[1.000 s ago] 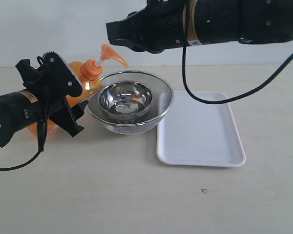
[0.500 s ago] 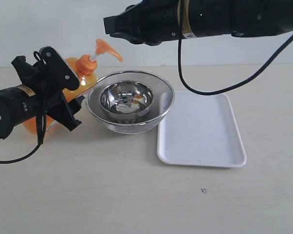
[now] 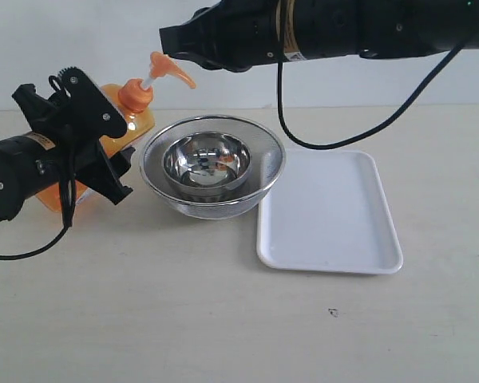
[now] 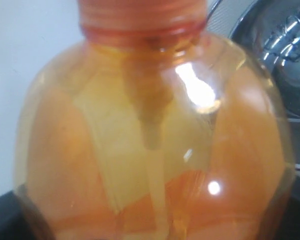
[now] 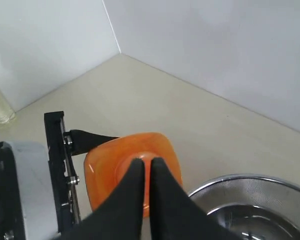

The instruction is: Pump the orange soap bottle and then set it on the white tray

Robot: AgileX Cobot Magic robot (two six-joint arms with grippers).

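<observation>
The orange soap bottle (image 3: 134,121) is held clearly tilted left of the strainer, its pump head (image 3: 166,69) pointing right. My left gripper (image 3: 112,155) is shut on the bottle's body. In the left wrist view the translucent bottle (image 4: 150,140) fills the picture and hides the fingers. My right gripper (image 3: 168,40) hovers just above the pump head, shut with nothing between its fingers. Its black fingertips (image 5: 146,164) sit over the orange bottle top (image 5: 104,167); contact cannot be told. The white tray (image 3: 327,207) lies flat to the right.
A round steel mesh strainer (image 3: 156,171) holding a steel bowl (image 3: 206,159) stands between the bottle and the tray, touching the tray's left edge. Its rim (image 5: 250,182) shows in the right wrist view. A white wall rises behind the table.
The left gripper has carried the bottle a little left and up, and kept it at about the same tilt. The right gripper has shifted left with it, staying above the pump head.
</observation>
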